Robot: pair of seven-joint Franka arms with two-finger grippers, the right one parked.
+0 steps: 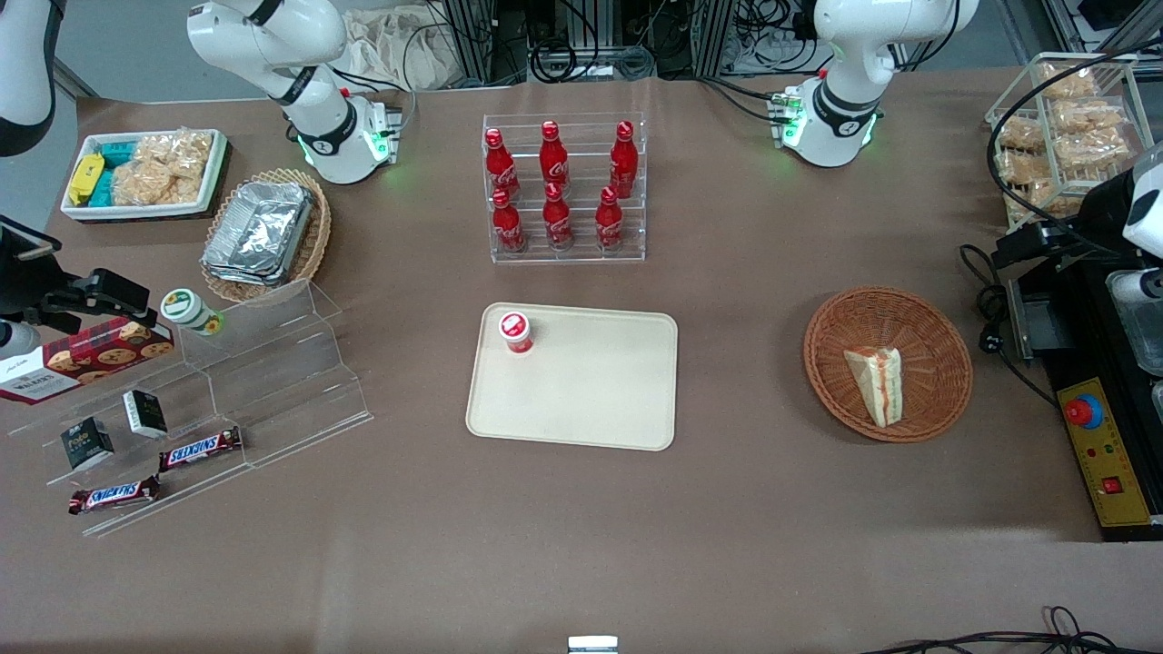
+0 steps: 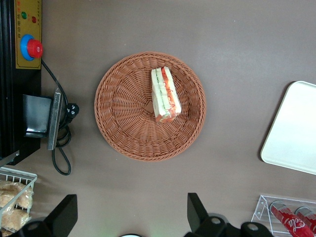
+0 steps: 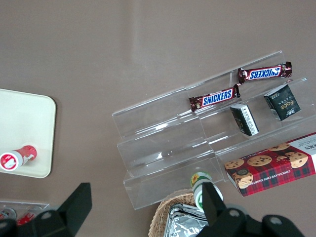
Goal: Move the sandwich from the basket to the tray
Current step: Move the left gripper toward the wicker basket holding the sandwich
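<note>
Left wrist view, sandwich (image 2: 165,95) lying in basket (image 2: 150,106), tray (image 2: 296,133) nearby, pincer (image 2: 129,217) wide above table.

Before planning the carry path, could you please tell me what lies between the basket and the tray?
Only bare brown tabletop separates the basket from the tray, clearest in the front view; the gripper hovers above the basket.

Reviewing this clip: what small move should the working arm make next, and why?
Probably lower the pincer straight toward the sandwich. The wrist view shows it open, high above the table, over the basket, gripping nothing. The sandwich lies in the basket, untouched, and the tray has bare room beside the small red-capped bottle.
</note>
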